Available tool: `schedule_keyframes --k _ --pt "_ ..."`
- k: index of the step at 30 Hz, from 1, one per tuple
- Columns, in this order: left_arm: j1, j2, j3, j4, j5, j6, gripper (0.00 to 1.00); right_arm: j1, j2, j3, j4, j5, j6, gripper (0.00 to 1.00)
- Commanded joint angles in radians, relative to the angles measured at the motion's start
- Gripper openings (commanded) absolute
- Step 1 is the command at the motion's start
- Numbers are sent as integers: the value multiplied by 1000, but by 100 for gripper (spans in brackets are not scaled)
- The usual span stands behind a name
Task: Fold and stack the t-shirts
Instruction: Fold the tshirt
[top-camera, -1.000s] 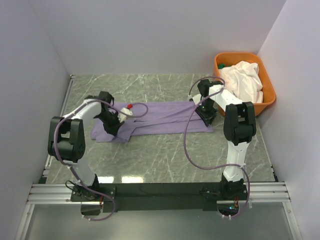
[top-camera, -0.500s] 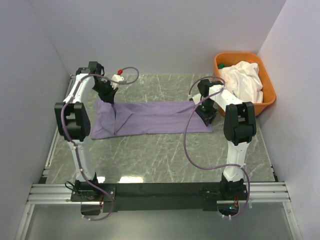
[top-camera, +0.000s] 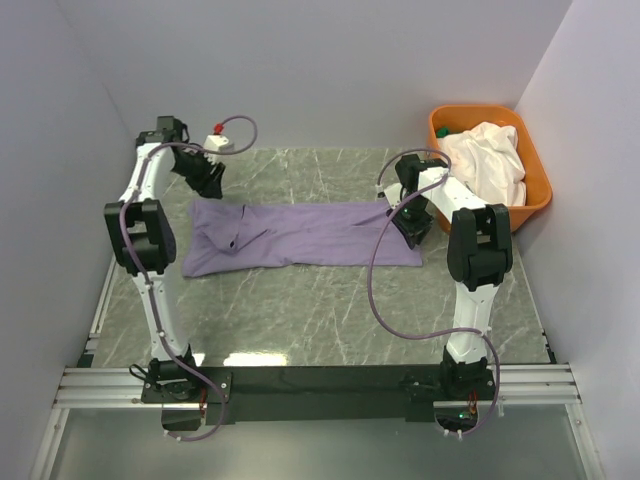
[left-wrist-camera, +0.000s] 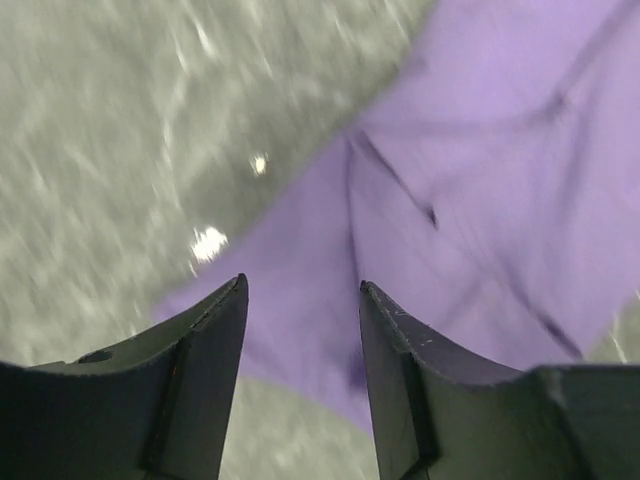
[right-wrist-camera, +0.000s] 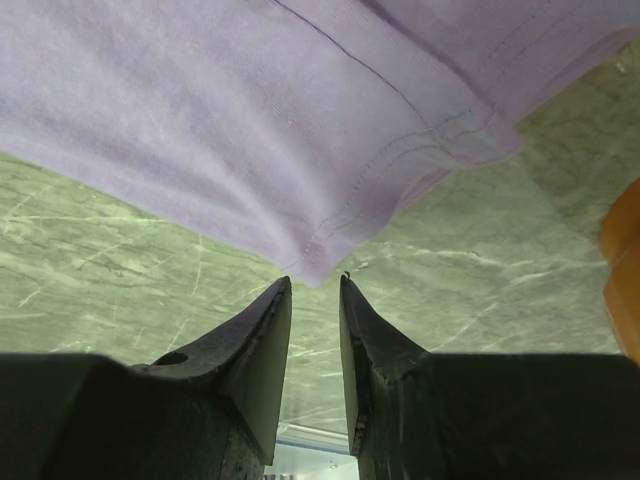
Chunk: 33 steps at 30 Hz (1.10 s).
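The lavender t-shirt (top-camera: 300, 235) lies flat mid-frame on the bench (top-camera: 330, 310), long axis running left to right. The left gripper (top-camera: 209, 182), jaws apart and empty, hovers over its left end; the right gripper (right-wrist-camera: 315, 282), jaws narrowly apart, sits at its right corner.

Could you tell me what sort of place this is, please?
Probably a robot lab test cell: plain white walls box in a grey marble-patterned tabletop, a white-and-black left arm and right arm are bolted to a metal rail at its near edge, and a lavender cloth t-shirt lies spread for folding.
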Motion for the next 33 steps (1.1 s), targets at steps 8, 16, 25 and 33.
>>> schedule_keyframes --k 8,16,25,33 --pt "16 -298 -410 -113 78 86 62 5 5 45 2 -29 10 32" --pt "-71 -367 -597 23 -7 118 66 5 28 62 -1 -25 8 30" --pt "-96 -315 -514 125 -84 58 11 5 29 59 2 -25 14 29" --pt "-47 -164 -241 151 -58 -46 1 5 28 46 14 -25 19 28"
